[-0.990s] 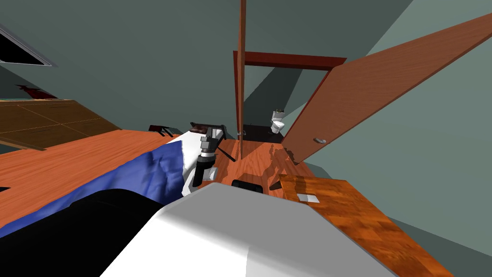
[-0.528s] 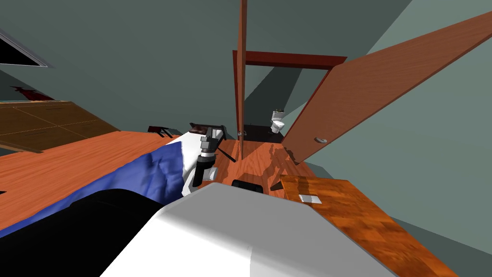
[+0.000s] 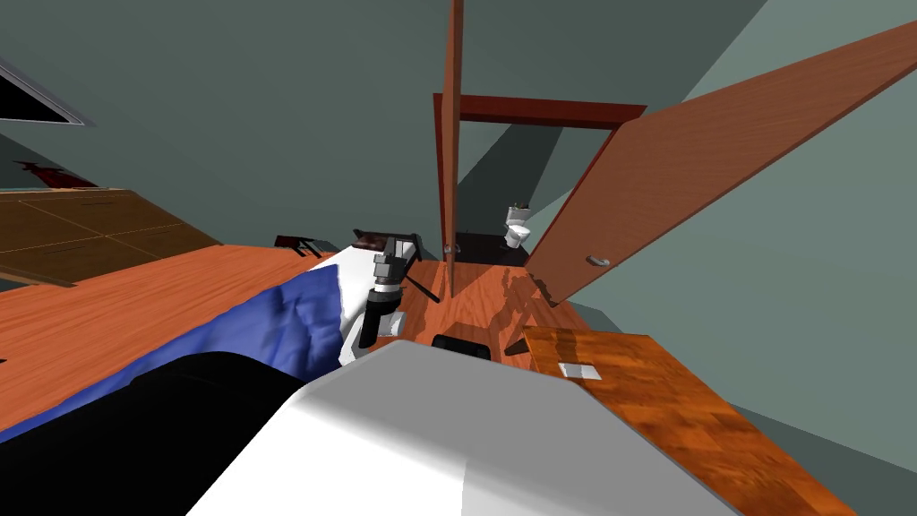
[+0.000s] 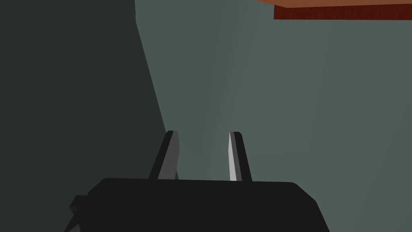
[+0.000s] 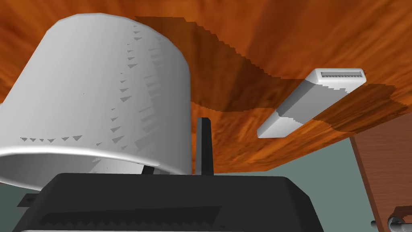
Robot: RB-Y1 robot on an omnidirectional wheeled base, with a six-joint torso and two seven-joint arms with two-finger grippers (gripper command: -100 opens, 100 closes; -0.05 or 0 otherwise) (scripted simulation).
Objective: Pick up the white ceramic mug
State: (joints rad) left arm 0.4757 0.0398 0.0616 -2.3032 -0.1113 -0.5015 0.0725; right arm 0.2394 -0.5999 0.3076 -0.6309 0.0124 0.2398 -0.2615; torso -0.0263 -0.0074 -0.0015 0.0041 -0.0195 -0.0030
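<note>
Little changed in the last second. The head view drifted a touch at its left edge, so my own head or torso turned, not the scene. Both arms held the same spots in frame.

Nearest, the right gripper (image 5: 175, 145) was pinching the wall of the white mug (image 5: 100, 88), one finger outside against the side and the other just showing inside the rim. The mug was upright, mouth toward the gripper body. Its shadow fell offset on the wooden table (image 5: 249, 36), so it was probably already clear of the top, but the contact line was hidden. A flat white stick (image 5: 310, 100) lay on the table, partly in that shadow and apart from the mug.

The left gripper (image 4: 203, 135) was spread part way with nothing between the fingers. The left forearm (image 3: 383, 291) stood raised beside the bed's blue cover (image 3: 278, 322).

Farther out were the open wooden door (image 3: 716, 152) on my right, a second door (image 3: 450, 134) edge-on, and a white toilet (image 3: 518, 228) through the doorway.

My read: the grasp looked made and steady, so the pick was near done. What remained was a clean lift, clear of the stick and the table edge.
</note>
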